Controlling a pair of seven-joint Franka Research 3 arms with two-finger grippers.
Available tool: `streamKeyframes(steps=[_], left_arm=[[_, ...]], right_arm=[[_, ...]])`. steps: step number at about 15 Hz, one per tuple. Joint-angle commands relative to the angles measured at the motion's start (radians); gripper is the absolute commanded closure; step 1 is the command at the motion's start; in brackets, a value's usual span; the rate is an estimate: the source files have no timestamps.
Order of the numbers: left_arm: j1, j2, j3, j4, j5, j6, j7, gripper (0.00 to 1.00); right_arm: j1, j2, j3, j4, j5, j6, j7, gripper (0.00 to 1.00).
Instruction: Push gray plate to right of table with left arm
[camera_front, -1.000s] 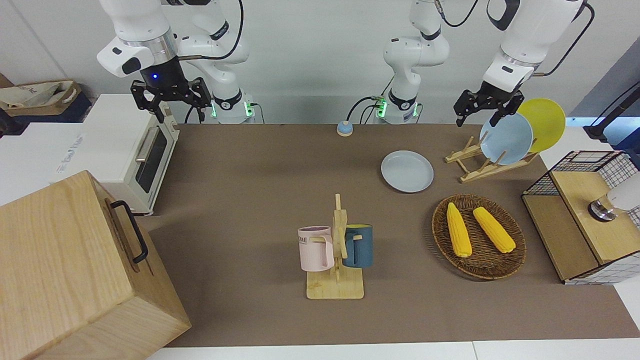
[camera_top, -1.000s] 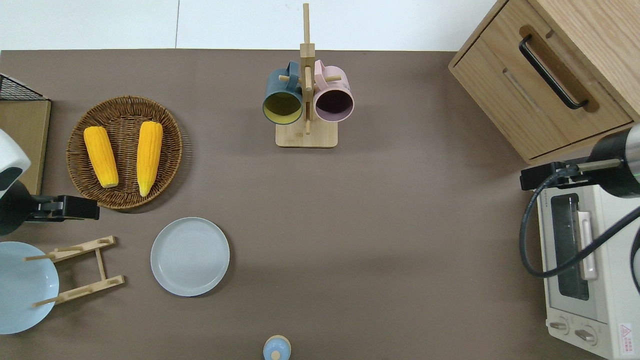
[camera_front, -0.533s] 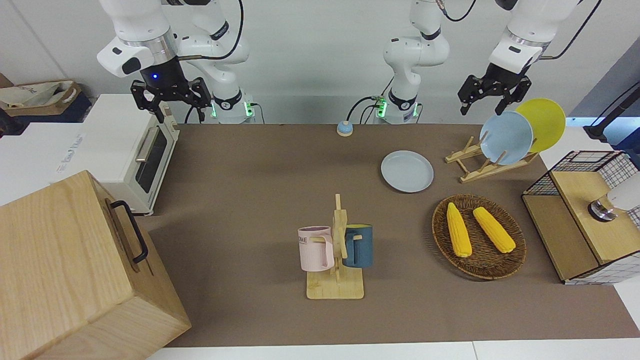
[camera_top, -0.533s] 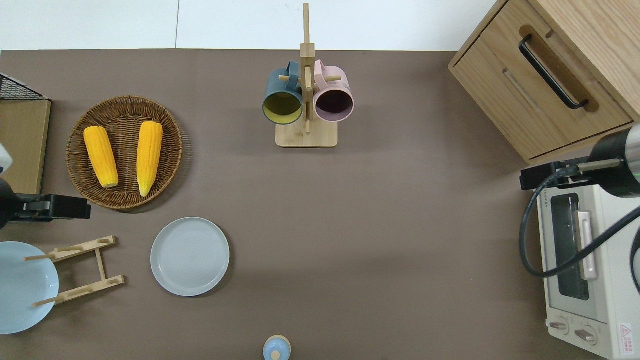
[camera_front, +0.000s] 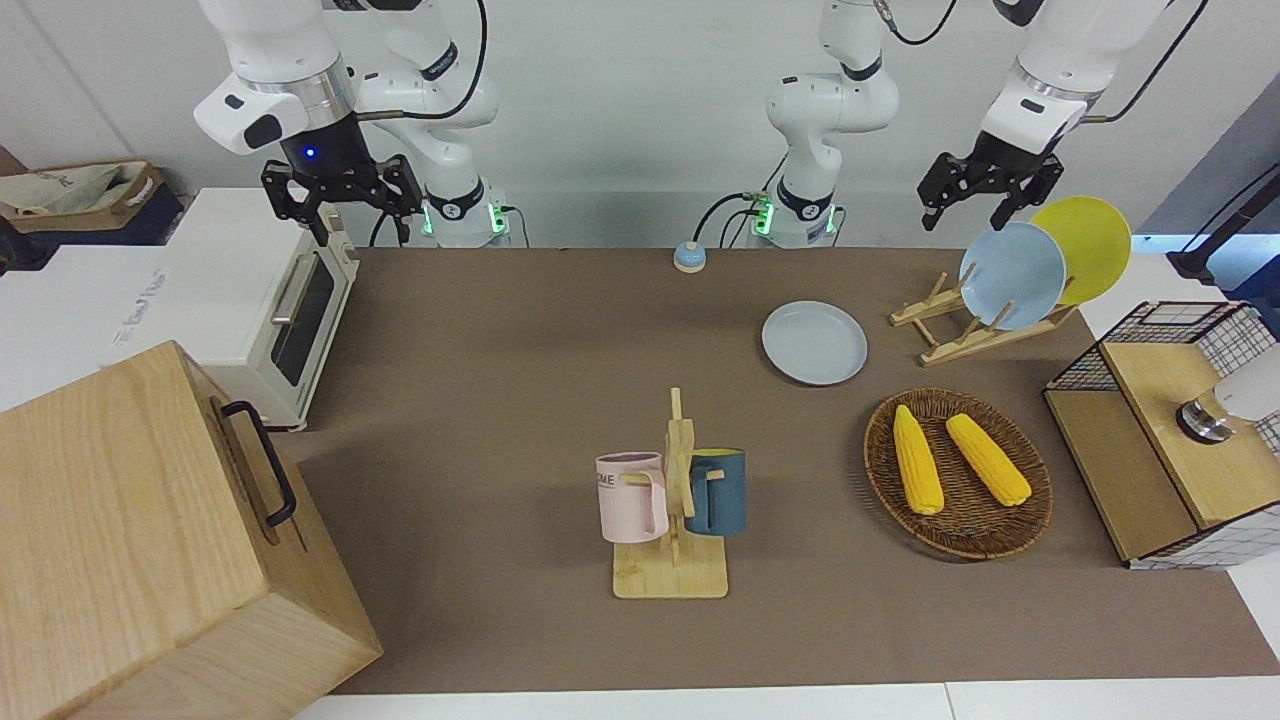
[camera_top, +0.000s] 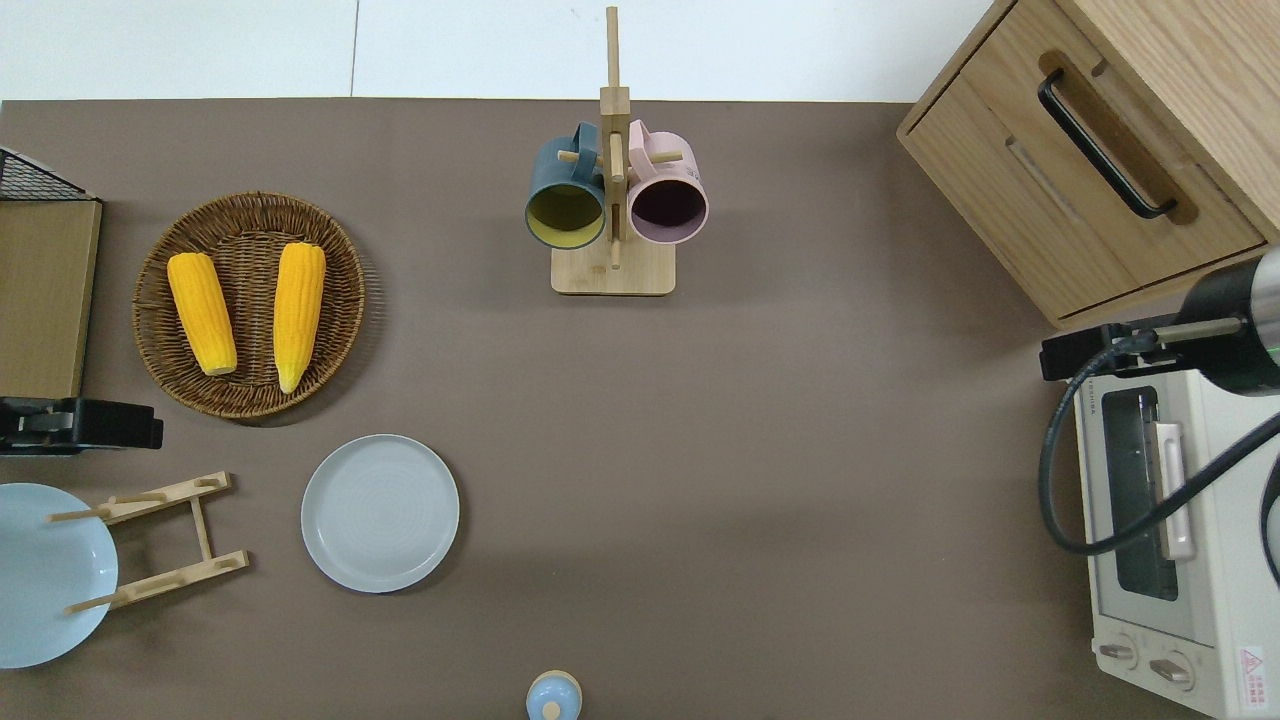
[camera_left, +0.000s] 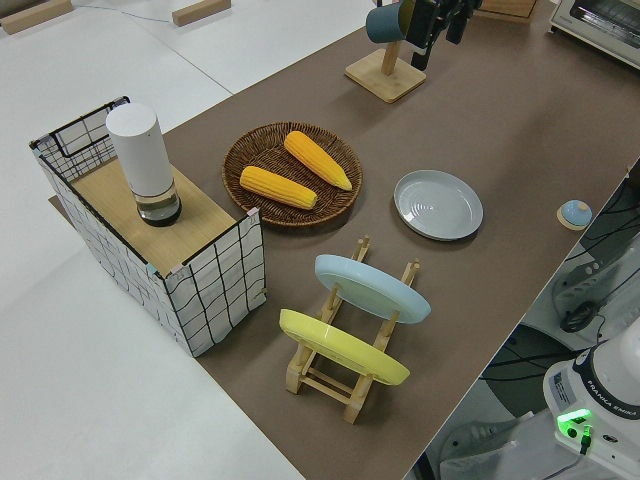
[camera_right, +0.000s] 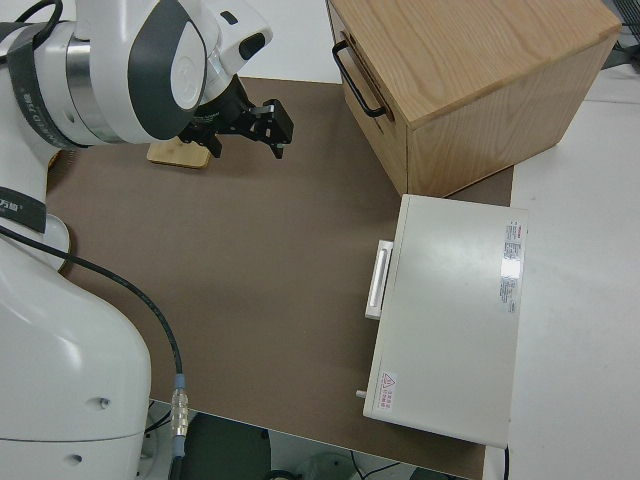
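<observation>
Left gripper (camera_front: 980, 197) hangs raised, fingers spread, apart from gray plate (camera_front: 814, 342)

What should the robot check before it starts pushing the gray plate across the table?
1. The round pale gray-blue plate lies flat on the brown table: ok.
2. The left arm's black pincer is touching the plate: not ok; it is up in the air by the wooden plate rack.
3. The left pincer is open and holds nothing: ok.
4. Bare table lies between the plate and the white toaster oven at the right arm's end: ok.
5. The small blue bell is out of the way: ok; it sits nearer to the robots than the plate.
6. The right arm is parked: ok.
</observation>
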Motion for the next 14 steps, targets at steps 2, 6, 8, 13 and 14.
streamKeyframes(steps=[2,6,8,13,14], left_arm=[[-0.015,-0.010,0.030,-0.054,0.016,-0.006,0.003,0.01],[-0.015,-0.064,0.030,-0.179,0.016,0.070,0.006,0.01],[-0.017,-0.130,0.030,-0.329,0.015,0.181,0.006,0.01],[-0.024,-0.182,0.030,-0.561,0.013,0.382,0.006,0.01],[-0.024,-0.185,0.030,-0.618,0.013,0.444,0.008,0.01]], right_arm=[[-0.003,-0.004,-0.001,0.005,0.022,-0.012,-0.001,0.017],[-0.003,-0.004,-0.001,0.005,0.022,-0.014,-0.001,0.017],[-0.003,-0.004,-0.001,0.005,0.022,-0.012,-0.001,0.017],[-0.003,-0.004,-0.001,0.005,0.022,-0.012,-0.001,0.017],[-0.003,-0.004,-0.001,0.005,0.022,-0.012,-0.001,0.017]])
